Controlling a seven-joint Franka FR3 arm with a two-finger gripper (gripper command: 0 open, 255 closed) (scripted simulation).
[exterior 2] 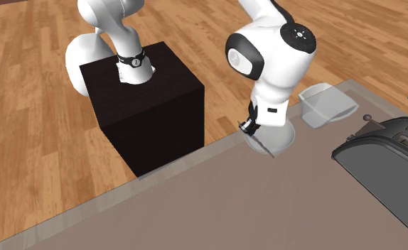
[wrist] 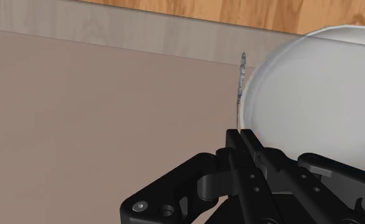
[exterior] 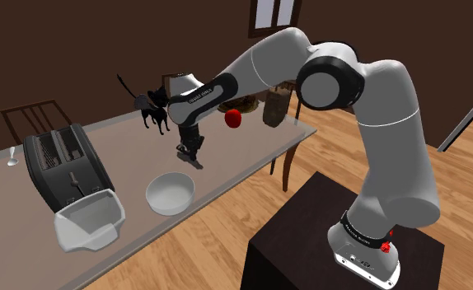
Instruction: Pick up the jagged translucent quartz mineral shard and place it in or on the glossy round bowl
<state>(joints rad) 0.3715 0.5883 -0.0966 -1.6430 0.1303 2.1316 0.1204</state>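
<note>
Now gripper (wrist: 241,136) clenched on the thin shard (wrist: 241,79); the shard sticks out past the fingertips mid-frame, just beside the bowl (wrist: 315,89) rim.

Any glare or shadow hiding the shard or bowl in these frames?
Wrist view: no glare, but the thin translucent grey shard shows edge-on, faint beside the rim of the white round bowl. Shoulder view: dim room, bowl stands out clearly on the greyish table. Second exterior view: the white arm covers part of the bowl.
</note>
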